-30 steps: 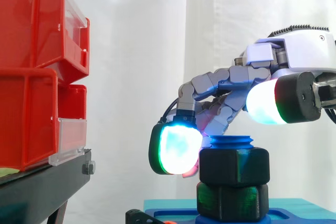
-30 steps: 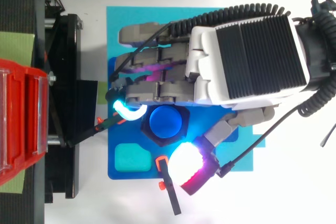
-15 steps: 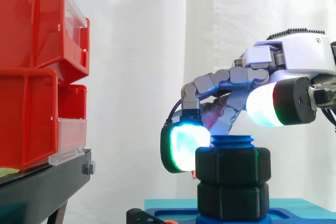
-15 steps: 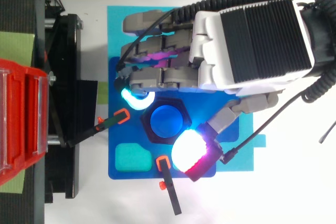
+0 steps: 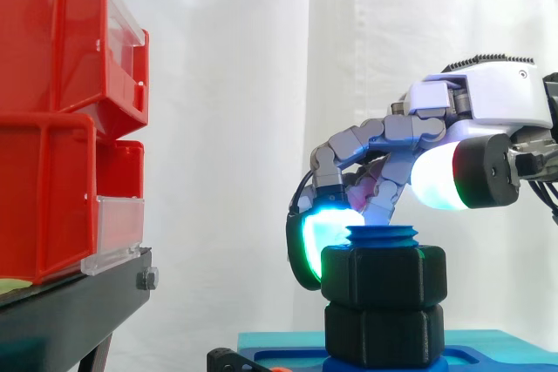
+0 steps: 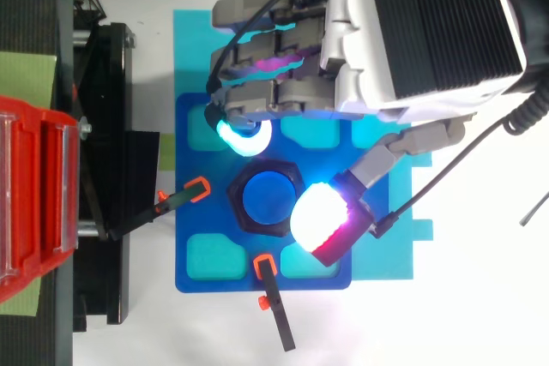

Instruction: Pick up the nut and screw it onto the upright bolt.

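- Behind the work I see a white curtain (image 5: 261,84). On the left, red bins (image 5: 52,119) are stacked on a black stand (image 5: 78,302).
- From above, the bench (image 6: 480,297) is plain white. A cyan mat (image 6: 184,49) lies on it, with a blue base plate (image 6: 193,255) on top that has paler square pockets.
- The blue bolt (image 5: 384,235) stands upright in the middle of the plate.
- The black nut (image 5: 384,276) sits on the bolt just under its tip, resting on a lower nut (image 5: 384,333).
- Two orange-tipped clamps (image 6: 199,188) point at the bolt from the stand side and the plate's edge.
- The robot hand (image 6: 412,40) hangs over the bolt from the right. It is not gripping the nut.
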`<state>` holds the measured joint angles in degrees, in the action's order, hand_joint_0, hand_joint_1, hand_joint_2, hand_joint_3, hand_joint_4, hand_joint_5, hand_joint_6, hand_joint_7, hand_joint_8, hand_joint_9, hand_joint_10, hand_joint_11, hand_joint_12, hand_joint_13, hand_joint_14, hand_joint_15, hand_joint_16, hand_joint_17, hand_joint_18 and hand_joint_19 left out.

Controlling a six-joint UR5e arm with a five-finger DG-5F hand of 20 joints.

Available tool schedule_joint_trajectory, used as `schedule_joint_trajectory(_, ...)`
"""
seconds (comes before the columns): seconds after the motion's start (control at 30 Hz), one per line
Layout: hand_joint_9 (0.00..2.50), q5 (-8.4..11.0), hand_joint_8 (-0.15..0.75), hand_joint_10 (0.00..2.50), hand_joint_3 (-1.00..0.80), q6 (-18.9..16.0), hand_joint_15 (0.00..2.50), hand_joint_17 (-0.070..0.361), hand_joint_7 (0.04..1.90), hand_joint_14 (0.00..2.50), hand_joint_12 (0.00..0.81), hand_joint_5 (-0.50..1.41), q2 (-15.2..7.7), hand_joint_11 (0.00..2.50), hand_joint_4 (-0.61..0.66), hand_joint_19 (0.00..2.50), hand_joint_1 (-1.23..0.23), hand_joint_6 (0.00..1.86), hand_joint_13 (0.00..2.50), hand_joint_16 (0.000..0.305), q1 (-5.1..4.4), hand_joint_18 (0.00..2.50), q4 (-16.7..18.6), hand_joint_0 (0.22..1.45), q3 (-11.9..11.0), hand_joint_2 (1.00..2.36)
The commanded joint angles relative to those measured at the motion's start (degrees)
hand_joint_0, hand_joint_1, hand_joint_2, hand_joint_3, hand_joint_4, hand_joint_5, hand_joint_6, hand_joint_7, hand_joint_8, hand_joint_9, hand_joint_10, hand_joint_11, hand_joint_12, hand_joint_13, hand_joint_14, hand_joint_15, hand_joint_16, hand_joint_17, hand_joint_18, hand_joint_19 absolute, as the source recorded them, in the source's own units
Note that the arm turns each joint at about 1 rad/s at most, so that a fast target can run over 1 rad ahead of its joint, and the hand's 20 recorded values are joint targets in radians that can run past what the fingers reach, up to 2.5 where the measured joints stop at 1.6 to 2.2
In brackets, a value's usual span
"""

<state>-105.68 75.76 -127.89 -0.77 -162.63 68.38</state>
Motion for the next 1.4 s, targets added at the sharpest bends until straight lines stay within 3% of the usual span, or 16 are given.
schedule_joint_trajectory(0.0, 0.98, -0.32, 0.313, 0.00, -0.50, 0.00, 0.00, 0.047, 1.20, 0.00, 0.250, -0.03, 0.01, 0.00, 0.22, 0.00, -0.34, 0.64, 0.65, 0.021, 0.33, 0.31, -0.15, 0.53, -0.26, 1.00)
schedule_joint_trajectory(0.1, 0.95, -0.76, 0.304, 0.00, -0.50, 0.00, 0.00, 0.049, 1.39, 0.00, 0.253, -0.03, 0.01, 0.00, 0.24, 0.00, -0.33, 0.50, 0.64, 0.022, 0.59, 0.30, -0.50, 0.53, -1.32, 1.00)
schedule_joint_trajectory(0.3, 0.87, -1.81, 0.284, 0.00, -0.50, 0.09, 0.00, 0.059, 0.92, 0.00, 0.273, -0.10, 0.01, 0.00, 0.26, 0.00, -0.29, 0.50, 0.60, 0.026, 1.30, 0.26, -3.49, 0.51, -4.39, 1.00)
schedule_joint_trajectory(0.43, 0.80, -1.90, 0.267, 0.00, -0.50, 0.61, 0.00, 0.063, 0.78, 0.00, 0.280, -0.12, 0.01, 0.00, 0.22, 0.00, -0.28, 0.50, 0.56, 0.028, 1.39, 0.24, -4.63, 0.51, -5.54, 1.00)
schedule_joint_trajectory(0.73, 0.73, -1.11, 0.255, 0.00, -0.50, 2.11, 0.00, 0.077, 0.71, 0.00, 0.301, -0.13, -0.08, 0.00, 0.21, 0.00, -0.17, 0.50, 0.46, 0.034, 0.07, 0.14, -4.72, 0.49, -5.45, 1.00)
schedule_joint_trajectory(0.9, 0.72, 2.05, 0.252, 0.00, -0.50, 1.93, 0.00, 0.080, 0.72, 0.00, 0.300, -0.11, -0.08, 0.00, 0.21, 0.00, -0.07, 0.50, 0.44, 0.036, -1.69, 0.11, -4.10, 0.48, -3.52, 1.00)
schedule_joint_trajectory(0.97, 0.71, 2.32, 0.249, 0.00, -0.50, 1.93, 0.00, 0.081, 0.71, 0.00, 0.300, -0.11, 0.01, 0.00, 0.21, 0.00, -0.05, 0.50, 0.43, 0.036, -2.04, 0.10, -3.58, 0.48, -2.81, 1.00)
schedule_joint_trajectory(1.2, 0.67, 2.93, 0.243, 0.00, -0.50, 1.32, 0.00, 0.084, 0.69, 0.00, 0.304, -0.11, 0.01, 0.00, 0.21, 0.00, -0.03, 0.50, 0.37, 0.038, -2.92, 0.04, -1.91, 0.48, -2.46, 1.00)
schedule_joint_trajectory(1.37, 0.67, 2.93, 0.244, 0.00, -0.50, 1.32, 0.00, 0.083, 0.75, 0.00, 0.305, -0.09, -0.08, 0.00, 0.23, 0.00, -0.03, 0.50, 0.38, 0.037, -2.92, 0.04, -1.99, 0.48, -2.46, 1.00)
